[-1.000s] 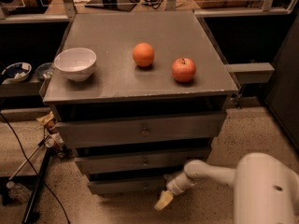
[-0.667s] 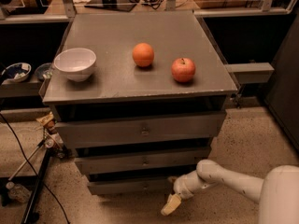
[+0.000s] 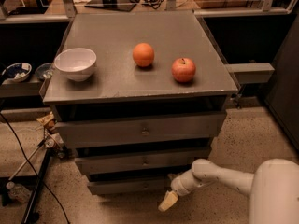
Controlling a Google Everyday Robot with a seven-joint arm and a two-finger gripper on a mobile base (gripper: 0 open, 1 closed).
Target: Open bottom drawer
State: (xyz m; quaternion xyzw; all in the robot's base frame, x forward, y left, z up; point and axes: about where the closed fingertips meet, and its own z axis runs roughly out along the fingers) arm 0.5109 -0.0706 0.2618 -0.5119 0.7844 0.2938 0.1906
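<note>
The end effector (image 3: 168, 200) hangs low near the floor, just beside the right end of the bottom drawer (image 3: 126, 185), the thinnest and lowest of three grey fronts. It is open. On the worktop (image 3: 154, 31) sit a white bowl (image 3: 75, 63), an orange (image 3: 143, 54) and an apple (image 3: 183, 69).

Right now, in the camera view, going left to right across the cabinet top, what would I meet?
White bowl, orange, red apple. The gripper hangs lower, at the right end of the bottom drawer.
</note>
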